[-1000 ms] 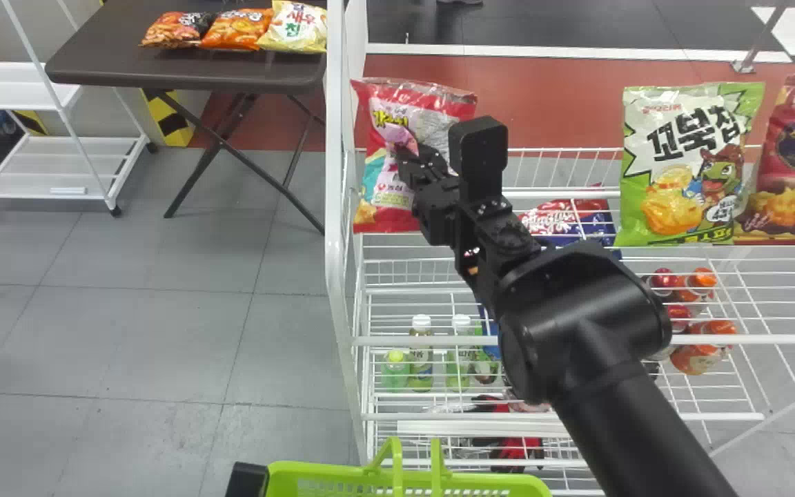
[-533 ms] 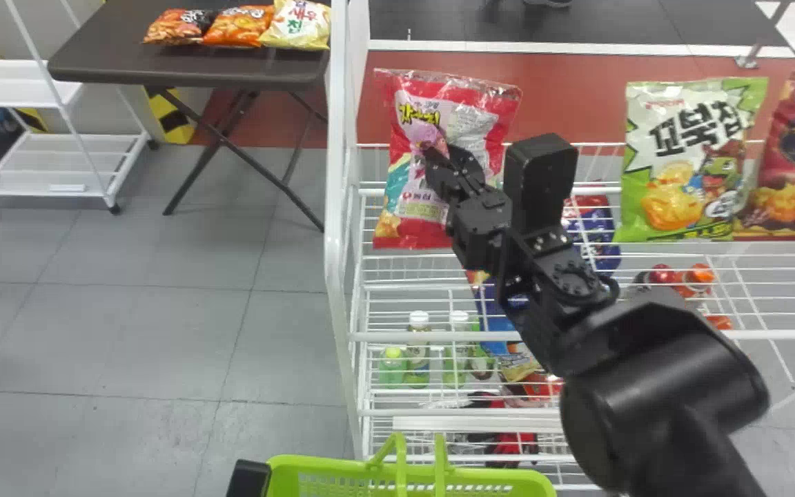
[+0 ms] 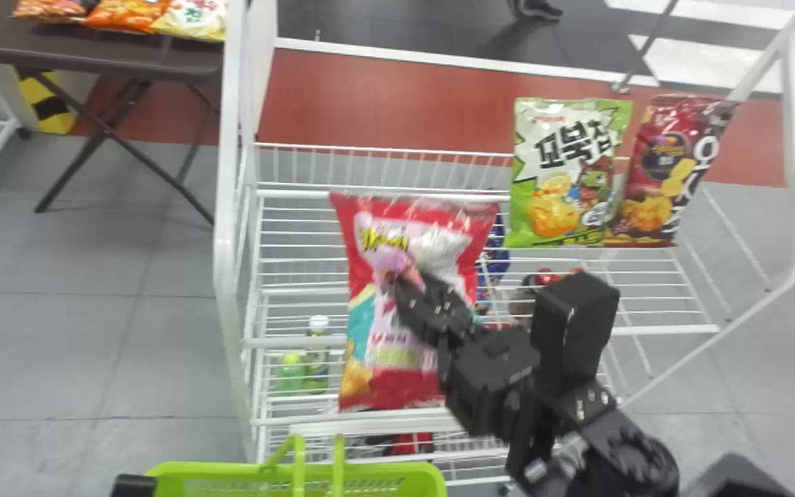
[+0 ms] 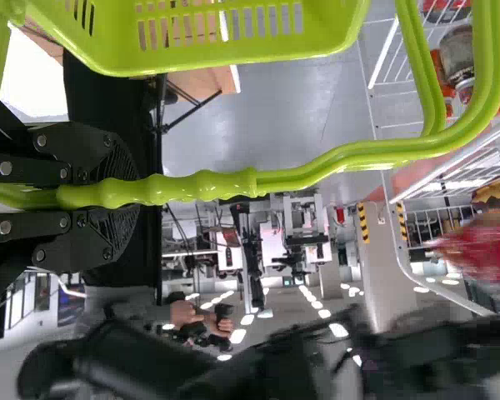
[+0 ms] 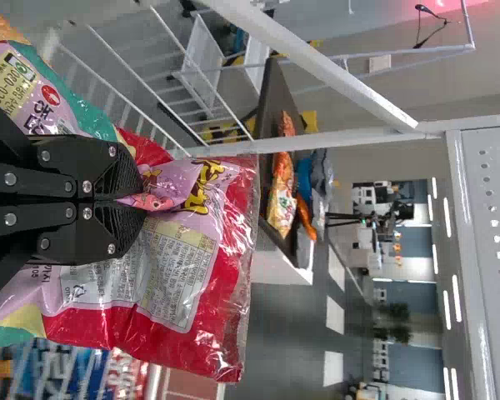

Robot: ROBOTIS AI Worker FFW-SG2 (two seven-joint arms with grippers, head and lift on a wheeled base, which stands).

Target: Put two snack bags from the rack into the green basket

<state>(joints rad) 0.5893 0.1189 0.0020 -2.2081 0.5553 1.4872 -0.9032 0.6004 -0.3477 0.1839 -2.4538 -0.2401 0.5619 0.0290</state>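
Observation:
In the head view my right gripper [image 3: 408, 286] pinches the front of a red snack bag [image 3: 397, 373], held upright before the rack. The right wrist view has the gripper [image 5: 142, 200] shut on the crumpled middle of that bag [image 5: 208, 292]. The green basket [image 3: 225, 471] is at the bottom edge of the head view, with part of my left gripper [image 3: 134, 485] beside its left end. In the left wrist view my left gripper [image 4: 121, 193] is closed around the handle of the basket [image 4: 217, 57]. A green bag [image 3: 563, 172] stands on the rack.
The white wire rack [image 3: 232, 228] has an upright post left of the held bag. A dark red bag [image 3: 660, 172] stands beside the green one, with bottles [image 3: 317, 359] lower down. A brown table [image 3: 163, 61] with several snack bags is at the back left.
The red bag, held in my right gripper, has come nearer from the upper shelf. The head view has shifted toward the right; the basket is still held.

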